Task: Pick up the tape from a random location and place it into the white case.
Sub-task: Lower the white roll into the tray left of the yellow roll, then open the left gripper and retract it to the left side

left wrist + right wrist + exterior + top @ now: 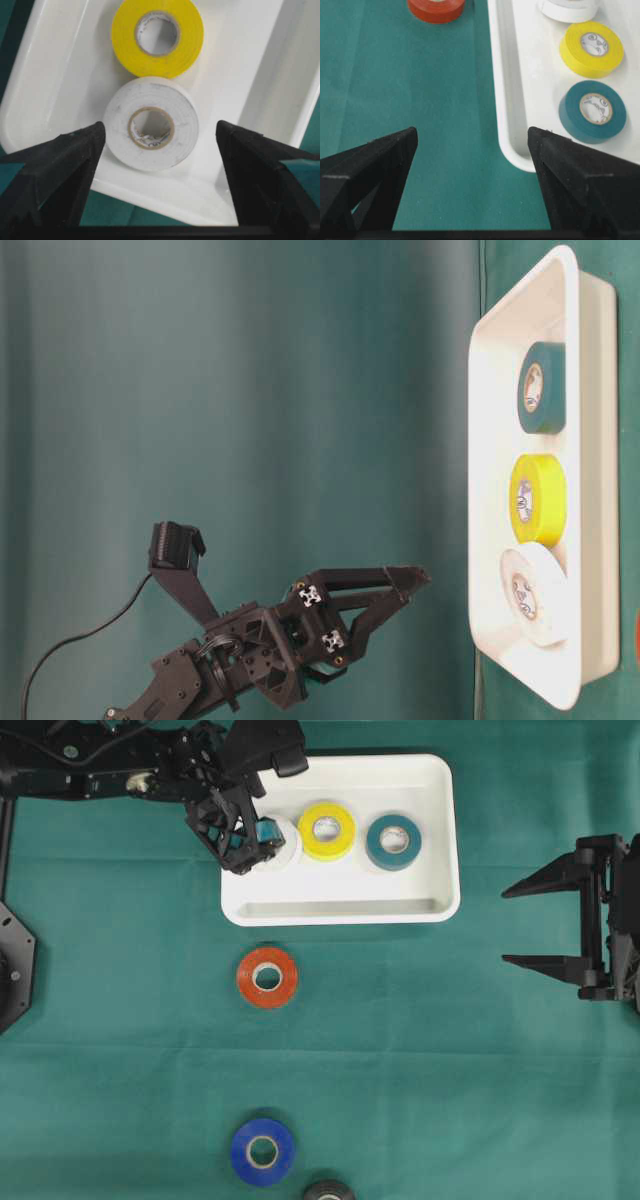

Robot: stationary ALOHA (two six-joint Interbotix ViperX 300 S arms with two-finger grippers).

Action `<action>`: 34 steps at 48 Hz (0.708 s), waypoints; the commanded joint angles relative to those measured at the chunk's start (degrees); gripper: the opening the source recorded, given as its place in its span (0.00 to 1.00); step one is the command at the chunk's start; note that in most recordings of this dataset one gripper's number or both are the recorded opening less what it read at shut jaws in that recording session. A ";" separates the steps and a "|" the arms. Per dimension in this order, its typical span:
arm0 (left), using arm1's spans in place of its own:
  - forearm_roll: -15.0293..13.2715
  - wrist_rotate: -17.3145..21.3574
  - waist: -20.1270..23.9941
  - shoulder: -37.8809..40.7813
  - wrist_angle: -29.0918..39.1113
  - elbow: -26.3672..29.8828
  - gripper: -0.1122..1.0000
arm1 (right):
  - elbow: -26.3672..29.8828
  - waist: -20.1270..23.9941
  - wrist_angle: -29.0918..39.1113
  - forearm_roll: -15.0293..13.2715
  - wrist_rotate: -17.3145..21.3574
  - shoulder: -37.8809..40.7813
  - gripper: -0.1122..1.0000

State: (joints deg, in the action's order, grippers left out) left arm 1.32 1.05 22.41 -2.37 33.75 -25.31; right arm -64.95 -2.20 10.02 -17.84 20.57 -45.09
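Observation:
The white case (340, 913) holds a white tape (285, 844), a yellow tape (327, 830) and a teal tape (393, 841) lying flat in a row. My left gripper (248, 842) hangs open above the case's left end. In the left wrist view the white tape (120, 115) lies free on the case floor (65, 75) between the spread fingers, with the yellow tape (190, 45) beyond it. The table-level view shows the left gripper (412, 590) well clear of the white tape (535, 600). My right gripper (506, 927) stands open and empty, right of the case.
On the green cloth below the case lie an orange tape (267, 977), a blue tape (262, 1151) and a black tape (328, 1191) at the frame's bottom edge. The right wrist view shows the case's corner (502, 100) and the orange tape (436, 10) ahead.

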 commanded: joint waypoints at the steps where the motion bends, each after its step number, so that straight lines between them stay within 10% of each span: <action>1: -0.09 0.09 -0.35 -1.67 0.18 0.79 0.86 | 1.32 0.00 -0.53 -0.09 0.00 0.00 0.87; 34: -0.09 -0.09 -17.05 -5.80 -0.44 -0.79 0.86 | 1.41 0.00 -0.53 -0.09 0.26 -0.09 0.87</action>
State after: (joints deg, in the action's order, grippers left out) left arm 1.32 1.05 5.27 -6.15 33.93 -26.46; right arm -64.95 -2.20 10.02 -17.93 20.74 -45.09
